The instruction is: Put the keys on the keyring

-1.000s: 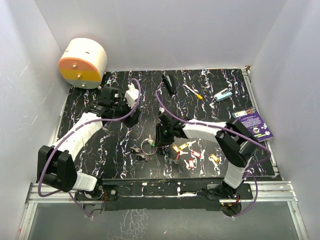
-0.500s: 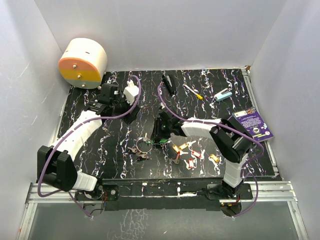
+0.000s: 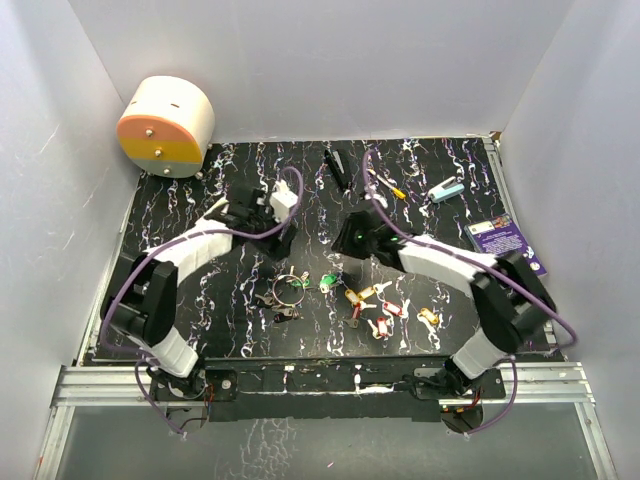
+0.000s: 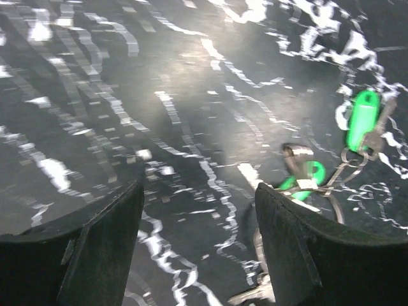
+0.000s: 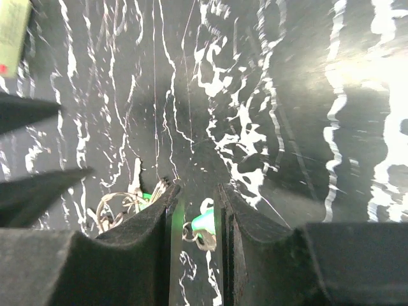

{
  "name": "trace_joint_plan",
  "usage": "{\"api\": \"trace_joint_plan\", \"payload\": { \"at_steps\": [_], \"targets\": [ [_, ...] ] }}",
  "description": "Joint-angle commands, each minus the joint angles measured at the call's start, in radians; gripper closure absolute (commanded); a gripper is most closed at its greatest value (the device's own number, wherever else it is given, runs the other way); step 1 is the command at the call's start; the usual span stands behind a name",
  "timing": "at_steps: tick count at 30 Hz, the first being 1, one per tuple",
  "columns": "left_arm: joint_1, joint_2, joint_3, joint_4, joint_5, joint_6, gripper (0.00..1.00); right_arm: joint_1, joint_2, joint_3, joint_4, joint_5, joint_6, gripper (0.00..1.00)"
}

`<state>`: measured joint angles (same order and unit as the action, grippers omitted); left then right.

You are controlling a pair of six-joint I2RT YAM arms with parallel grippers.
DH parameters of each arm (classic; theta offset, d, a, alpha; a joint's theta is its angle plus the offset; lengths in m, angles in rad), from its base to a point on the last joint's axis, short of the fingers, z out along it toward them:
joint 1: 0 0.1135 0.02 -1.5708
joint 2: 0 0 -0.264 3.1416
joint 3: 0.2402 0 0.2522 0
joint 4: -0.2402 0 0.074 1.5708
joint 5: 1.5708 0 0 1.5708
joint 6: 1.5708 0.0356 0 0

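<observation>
From above: keyring (image 3: 290,288) flat on the black marbled table (image 3: 200,300), green-headed key (image 3: 327,283) just to its right, dark keys (image 3: 275,303) at its near left. Loose keys (image 3: 378,310) with red and yellow heads scattered farther right, apart from the ring. Left gripper (image 3: 283,238) and right gripper (image 3: 350,238) just behind the ring, jaws too small to read here. Left wrist: fingers (image 4: 95,248) spread wide, empty, ring and green heads to the right. Right wrist: fingers (image 5: 153,236) parted by a narrow gap, gripping nothing, with a green head, perhaps the same key, below the gap.
</observation>
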<state>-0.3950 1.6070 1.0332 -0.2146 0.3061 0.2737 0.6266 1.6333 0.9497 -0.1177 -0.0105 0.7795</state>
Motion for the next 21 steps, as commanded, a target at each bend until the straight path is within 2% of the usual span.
{"api": "trace_joint_plan", "payload": {
  "at_steps": [1, 9, 21],
  "targets": [
    [-0.113, -0.001, -0.038, 0.067, 0.013, -0.043, 0.33, -0.055, -0.224, -0.048, -0.063, 0.130, -0.048, 0.70],
    [-0.190, 0.000, -0.075, 0.105, -0.004, -0.060, 0.34, -0.097, -0.413, -0.089, -0.224, 0.238, -0.112, 0.70],
    [-0.231, 0.042, -0.116, 0.145, -0.063, -0.024, 0.35, -0.123, -0.495, -0.155, -0.274, 0.253, -0.131, 0.70]
  ]
}}
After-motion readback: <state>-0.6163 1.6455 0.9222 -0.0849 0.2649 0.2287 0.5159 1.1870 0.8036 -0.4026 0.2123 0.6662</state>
